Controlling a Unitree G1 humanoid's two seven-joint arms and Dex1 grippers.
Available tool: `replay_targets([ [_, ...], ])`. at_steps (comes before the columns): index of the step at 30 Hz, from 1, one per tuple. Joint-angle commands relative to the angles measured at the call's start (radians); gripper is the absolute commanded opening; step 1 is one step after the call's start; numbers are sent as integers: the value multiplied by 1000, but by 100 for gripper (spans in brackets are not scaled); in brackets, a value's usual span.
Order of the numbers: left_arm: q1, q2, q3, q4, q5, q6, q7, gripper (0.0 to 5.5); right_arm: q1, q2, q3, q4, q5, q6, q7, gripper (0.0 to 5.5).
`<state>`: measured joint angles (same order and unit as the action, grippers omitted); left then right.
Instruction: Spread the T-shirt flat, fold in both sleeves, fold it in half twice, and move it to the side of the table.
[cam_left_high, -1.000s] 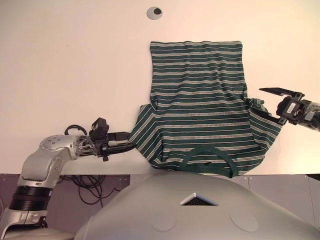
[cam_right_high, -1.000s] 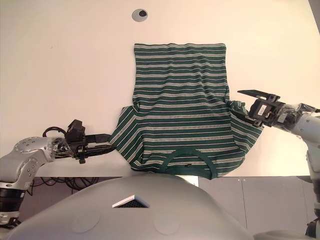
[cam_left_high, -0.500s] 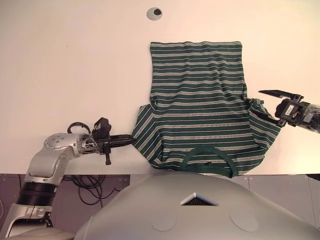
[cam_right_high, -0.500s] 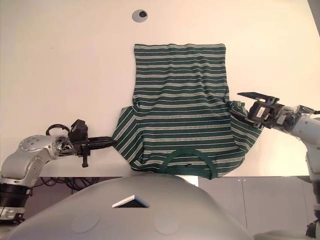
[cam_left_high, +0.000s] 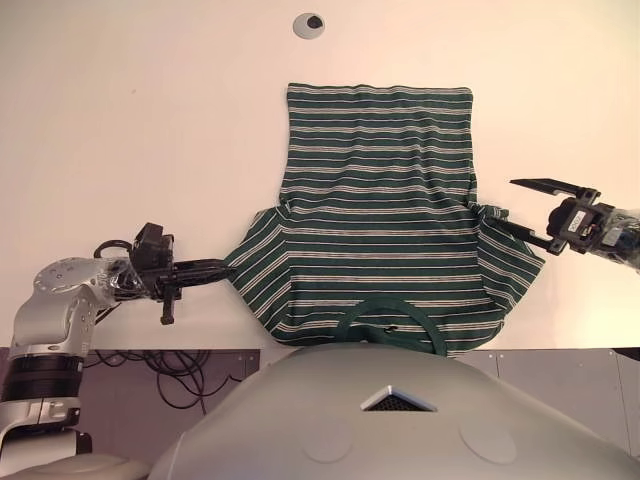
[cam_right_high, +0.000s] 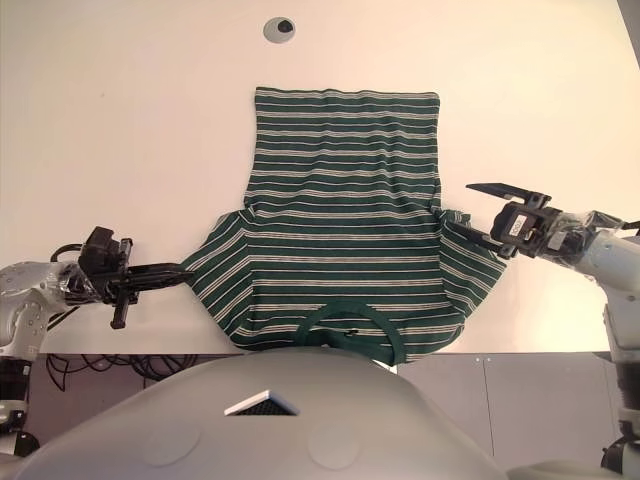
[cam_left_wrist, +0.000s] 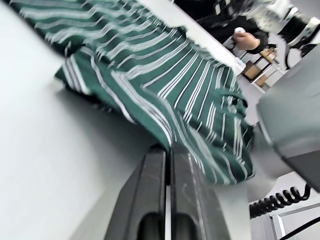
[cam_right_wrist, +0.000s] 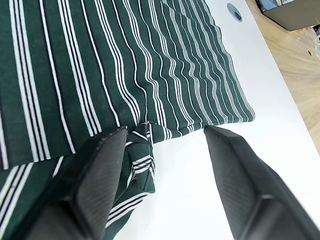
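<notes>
A dark green T-shirt (cam_left_high: 380, 200) with white stripes lies on the white table (cam_left_high: 130, 150), its collar (cam_left_high: 390, 312) at the near edge and its hem at the far side. My left gripper (cam_left_high: 226, 270) is shut on the edge of the shirt's left sleeve (cam_left_high: 256, 268), which is drawn out sideways; the left wrist view shows the closed fingers (cam_left_wrist: 155, 170) pinching the cloth (cam_left_wrist: 165, 90). My right gripper (cam_left_high: 530, 210) stands open at the bunched right sleeve (cam_left_high: 508, 250), one finger (cam_right_wrist: 100, 165) on each side of a fold of it (cam_right_wrist: 142, 150).
A round cable hole (cam_left_high: 309, 24) sits in the table beyond the hem. The table's near edge (cam_left_high: 150, 348) runs just below both grippers, with cables hanging under it at the left. Bare tabletop extends left and right of the shirt.
My left gripper has moved left with the sleeve in it, stretching the sleeve out and dragging the whole shirt slightly left. The right gripper has stayed open in nearly the same place.
</notes>
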<state>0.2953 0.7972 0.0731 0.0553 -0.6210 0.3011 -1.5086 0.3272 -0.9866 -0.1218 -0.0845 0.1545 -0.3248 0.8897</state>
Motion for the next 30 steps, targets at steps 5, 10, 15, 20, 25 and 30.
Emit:
replay_targets([
  [5,-82,-149,-113,-180,-25,69,109,1,9,34,-35,-3,16,-16,7,284],
  [10,-191,-272,-212,-226,-28,126,213,1,17,64,-44,-5,47,-16,21,284],
  [15,-259,-344,-324,-193,44,148,288,1,21,62,-54,-7,73,-10,39,284],
  [20,-269,-349,-351,-164,113,137,353,32,181,58,-141,-15,138,85,80,284],
  [25,-264,-351,-347,-194,101,163,378,93,288,30,-234,-65,410,544,154,284],
  [30,-265,-374,-340,-214,86,166,405,162,288,18,-294,-27,476,753,202,284],
])
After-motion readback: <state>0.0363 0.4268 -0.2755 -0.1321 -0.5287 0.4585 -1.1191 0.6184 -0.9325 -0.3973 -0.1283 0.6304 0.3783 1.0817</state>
